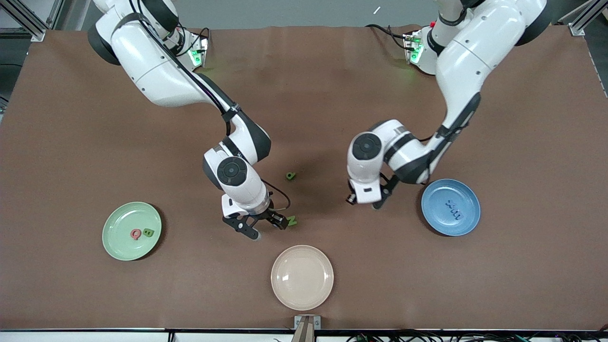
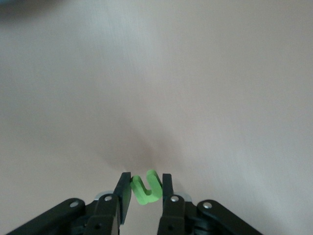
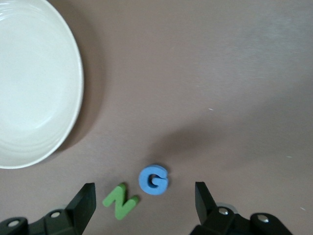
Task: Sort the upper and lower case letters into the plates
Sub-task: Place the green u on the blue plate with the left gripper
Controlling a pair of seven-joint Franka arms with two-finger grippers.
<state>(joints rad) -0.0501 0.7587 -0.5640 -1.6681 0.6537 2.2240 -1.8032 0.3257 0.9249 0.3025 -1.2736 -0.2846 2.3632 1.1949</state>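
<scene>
My left gripper (image 2: 145,182) is shut on a small green letter u (image 2: 146,192), low over the bare table beside the blue plate (image 1: 470,223). That plate holds blue letters (image 1: 452,209). My right gripper (image 3: 145,201) hangs open just above a green N (image 3: 120,201) and a blue letter (image 3: 153,179), which both lie between its fingers. In the front view the right gripper (image 1: 263,225) covers the blue letter, and the N (image 1: 291,220) shows beside it. The mint plate (image 1: 118,247) carries a pink Q (image 1: 136,233) and a green B (image 1: 148,232). Another green letter (image 1: 290,175) lies mid-table.
A cream-beige plate (image 1: 302,277) with nothing on it sits near the table's front edge, close to the right gripper, and its rim (image 3: 73,112) shows in the right wrist view. Brown tabletop stretches around both arms.
</scene>
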